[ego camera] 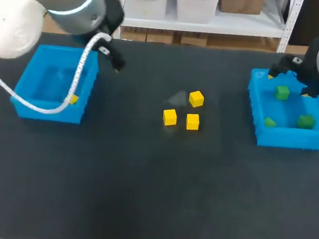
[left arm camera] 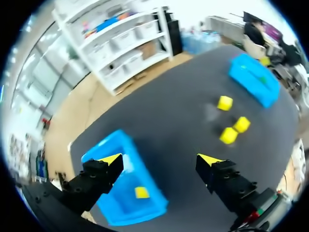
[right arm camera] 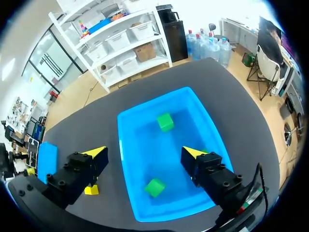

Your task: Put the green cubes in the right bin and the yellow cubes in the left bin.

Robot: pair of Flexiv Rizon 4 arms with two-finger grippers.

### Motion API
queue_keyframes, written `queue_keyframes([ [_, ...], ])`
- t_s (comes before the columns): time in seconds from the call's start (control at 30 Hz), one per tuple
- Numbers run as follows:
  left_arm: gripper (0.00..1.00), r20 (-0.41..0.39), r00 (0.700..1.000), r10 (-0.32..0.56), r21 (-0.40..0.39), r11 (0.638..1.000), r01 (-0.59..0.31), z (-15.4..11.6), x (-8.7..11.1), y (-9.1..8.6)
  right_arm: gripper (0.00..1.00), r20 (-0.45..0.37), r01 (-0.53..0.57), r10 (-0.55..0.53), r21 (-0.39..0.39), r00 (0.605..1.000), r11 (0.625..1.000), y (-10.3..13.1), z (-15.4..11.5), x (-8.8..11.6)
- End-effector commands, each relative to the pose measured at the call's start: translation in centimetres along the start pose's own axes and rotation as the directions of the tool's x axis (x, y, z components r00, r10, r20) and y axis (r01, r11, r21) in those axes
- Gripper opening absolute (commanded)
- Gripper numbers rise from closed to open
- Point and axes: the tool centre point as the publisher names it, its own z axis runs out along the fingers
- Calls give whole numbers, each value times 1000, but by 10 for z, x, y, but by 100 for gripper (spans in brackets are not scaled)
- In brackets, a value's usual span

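Three yellow cubes [ego camera: 196,99] [ego camera: 170,117] [ego camera: 192,121] lie at the table's middle. A fourth yellow cube [ego camera: 74,99] rests in the left blue bin [ego camera: 36,107]. The right blue bin [ego camera: 287,140] holds three green cubes [ego camera: 282,93] [ego camera: 305,121] [ego camera: 269,122]. My left gripper [left arm camera: 160,160] hangs open and empty above the left bin's [left arm camera: 154,200] inner edge, with the binned yellow cube [left arm camera: 141,192] just below it. My right gripper [right arm camera: 145,152] is open and empty over the right bin [right arm camera: 126,145], above two green cubes [right arm camera: 165,122] [right arm camera: 155,187].
The bins stand near the left and right table edges, with dark open tabletop [ego camera: 152,192] in front of them. My left arm's white cable [ego camera: 79,69] drapes across the left bin.
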Motion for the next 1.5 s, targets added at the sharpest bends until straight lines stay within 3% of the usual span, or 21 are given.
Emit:
queue_keyframes([
  [0.03, 100, 16, 986, 165, 172, 971, -165, 10, -13, -35, 100, 8, -1, 1, 0, 1000, 1000, 0, 0, 2],
  [0.2, 100, 24, 941, 337, 284, 901, -329, 26, -17, -73, 100, 8, -1, 1, 0, 1000, 1000, 0, 0, 2],
  [0.33, 100, 3, 917, 398, 337, 863, -376, 40, -16, -98, 100, 8, -1, 1, 0, 1000, 1000, 0, 0, 2],
  [0.5, 100, -22, 903, 430, 356, 847, -395, 55, -17, -117, 100, 8, -1, 1, 0, 1000, 1000, 0, 0, 2],
  [1.23, 100, -112, 844, 524, 383, 807, -450, 102, -18, -156, 100, 8, -1, 1, 0, 1000, 1000, 0, 0, 2],
  [1.5, 100, -154, 828, 539, 370, 808, -458, 120, -15, -158, 100, 8, -1, 1, 0, 1000, 1000, 0, 0, 2],
])
